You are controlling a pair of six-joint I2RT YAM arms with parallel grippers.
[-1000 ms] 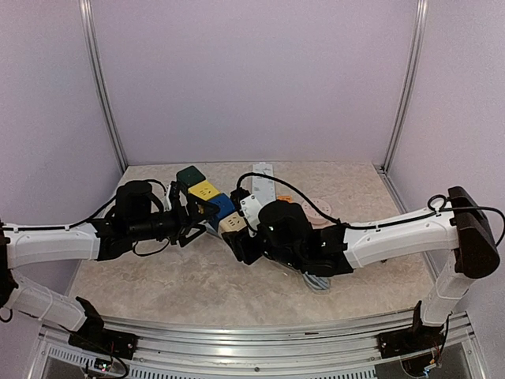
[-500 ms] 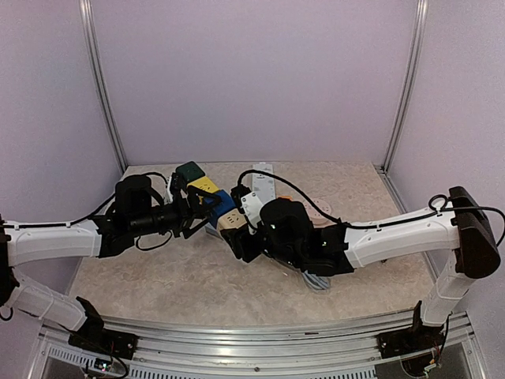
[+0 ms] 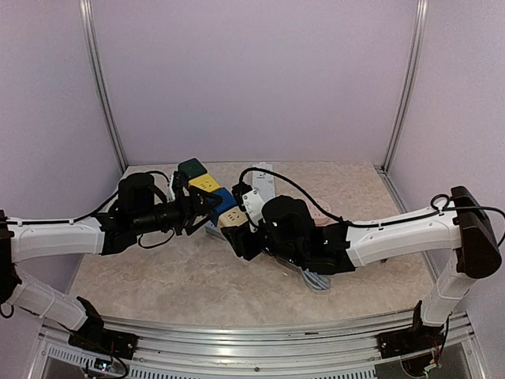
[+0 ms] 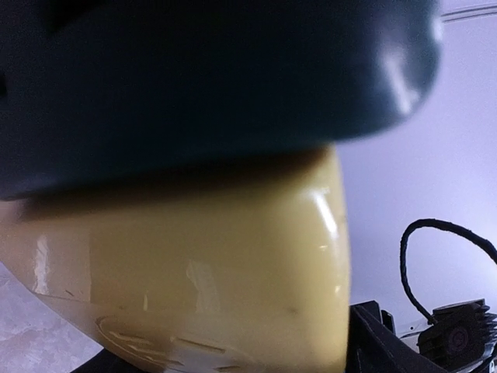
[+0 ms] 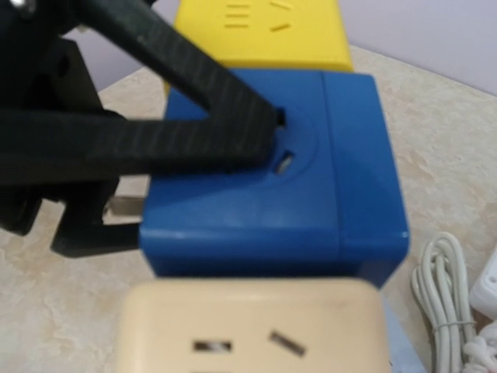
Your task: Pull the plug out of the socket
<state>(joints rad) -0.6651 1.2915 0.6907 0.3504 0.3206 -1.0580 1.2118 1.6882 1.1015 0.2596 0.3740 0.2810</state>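
Left gripper (image 3: 196, 212) had risen slightly, well above the table (image 3: 158, 276), its jaws narrowing about the yellow cube (image 3: 203, 185) and blue cube (image 5: 264, 179); a firm hold could not be confirmed. Right gripper (image 3: 239, 235) appeared to pinch the beige cube (image 3: 231, 222). Between the grippers, all four cubes remained plugged together; no separation was evident.

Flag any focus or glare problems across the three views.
Top external: evenly lit, sharp, soft shadows. Left wrist: too close, the yellow block and dark green block fill the frame blurred, with glare streaks on the yellow. Right wrist: blue block fairly sharp, cream block nearest the lens soft.
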